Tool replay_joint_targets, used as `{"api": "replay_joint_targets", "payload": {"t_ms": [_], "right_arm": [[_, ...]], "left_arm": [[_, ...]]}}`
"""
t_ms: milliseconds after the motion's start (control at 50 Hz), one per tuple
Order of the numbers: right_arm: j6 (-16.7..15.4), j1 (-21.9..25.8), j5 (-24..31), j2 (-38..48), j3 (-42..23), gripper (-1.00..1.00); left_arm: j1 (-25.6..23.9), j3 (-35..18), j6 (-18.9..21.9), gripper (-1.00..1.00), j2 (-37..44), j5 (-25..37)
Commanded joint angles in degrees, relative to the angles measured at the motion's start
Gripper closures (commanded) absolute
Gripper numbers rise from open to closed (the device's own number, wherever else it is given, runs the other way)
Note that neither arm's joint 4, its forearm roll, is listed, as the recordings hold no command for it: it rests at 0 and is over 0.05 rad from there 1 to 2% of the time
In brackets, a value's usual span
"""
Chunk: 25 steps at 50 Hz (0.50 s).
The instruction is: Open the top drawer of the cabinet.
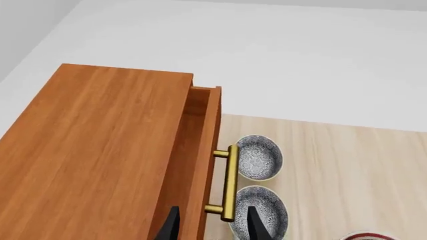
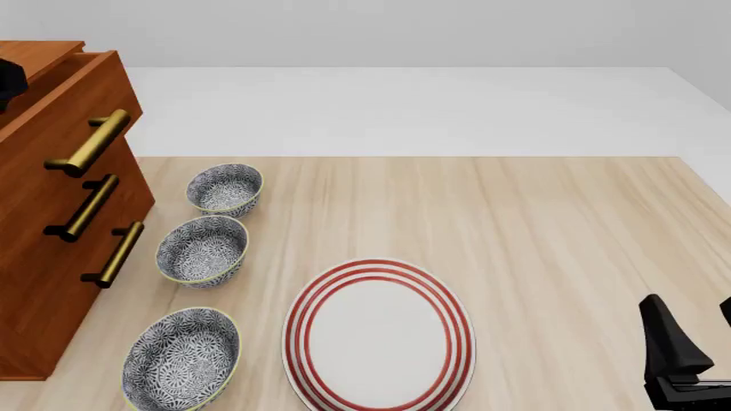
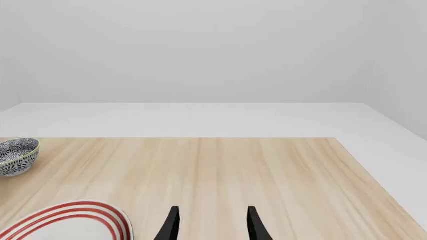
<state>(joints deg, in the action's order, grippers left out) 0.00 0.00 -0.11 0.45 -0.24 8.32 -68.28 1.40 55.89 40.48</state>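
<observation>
Left gripper [image 1: 211,227]: jaws are standing wide, holding nothing, hovering above the drawer front and the handle [image 1: 230,182].
Top drawer [image 2: 71,110]: at the cabinet [image 2: 46,257] top, table's left side, already sticking out a little.
Advice: I would close on the handle's middle, pull straight.
Right gripper [image 3: 211,225]: idling, wide, above the table [image 3: 267,170].

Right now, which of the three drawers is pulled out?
The top drawer: its front stands forward of the two lower drawers, which sit flush.
</observation>
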Motion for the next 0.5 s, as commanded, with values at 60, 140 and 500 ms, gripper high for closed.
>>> {"api": "replay_joint_targets", "payload": {"t_ms": [60,140,500], "right_arm": [[0.01,-0.03,0.0,0.0,0.0,-1.0],[-0.01,0.0,0.0,0.0,0.0,-1.0],[-0.01,0.0,0.0,0.0,0.0,-1.0]], "left_arm": [[0.93,0.36,0.29,-1.0,1.36,-0.97],[1.26,0.35,0.31,-1.0,1.62,-1.26],[2.6,1.81,1.42,-1.0,3.27,-3.16]]}}
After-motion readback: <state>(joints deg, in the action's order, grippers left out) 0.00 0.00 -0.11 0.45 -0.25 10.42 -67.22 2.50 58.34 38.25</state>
